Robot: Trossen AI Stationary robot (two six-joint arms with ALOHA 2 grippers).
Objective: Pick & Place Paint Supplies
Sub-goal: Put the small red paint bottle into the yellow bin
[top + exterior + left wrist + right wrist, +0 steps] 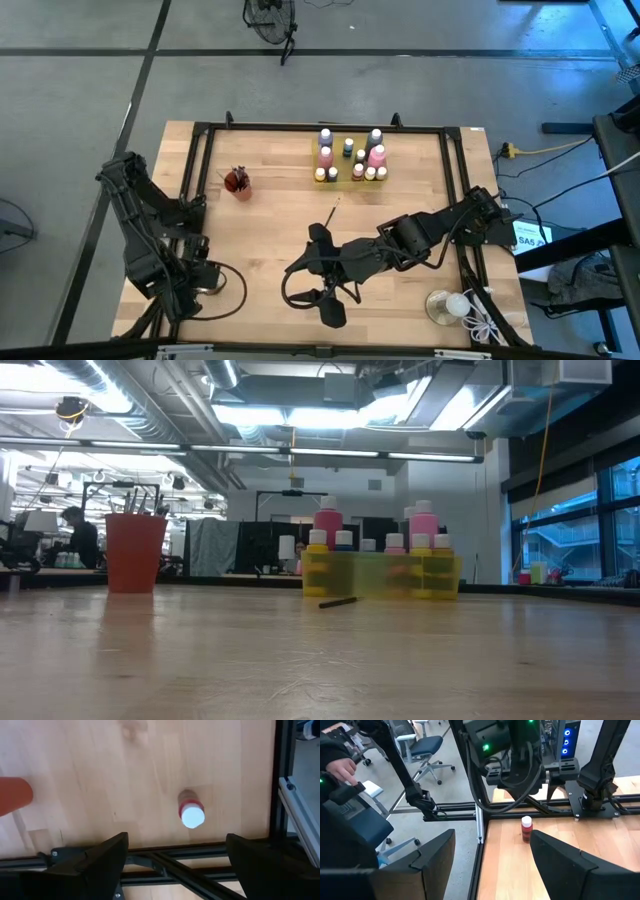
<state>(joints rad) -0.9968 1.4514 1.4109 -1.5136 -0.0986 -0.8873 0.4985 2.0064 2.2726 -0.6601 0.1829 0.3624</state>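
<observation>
Toward the far edge of your desk (280,200), the paint bottles (350,157) stand packed in a yellow tray (381,575), with one paintbrush (329,215) lying loose in front of them. Left of that, a red cup (134,552) holds dark sticks you can't identify. A small red bottle (191,811) stands alone by the left arm. Your left pincer (175,855) and right pincer (492,855) both stand apart, holding nothing.

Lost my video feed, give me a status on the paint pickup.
Both grippers open, empty: left gripper at near-left corner, right gripper near-centre. Paint bottles clustered at far edge; one brush loose mid-table. Nothing blocking.
</observation>
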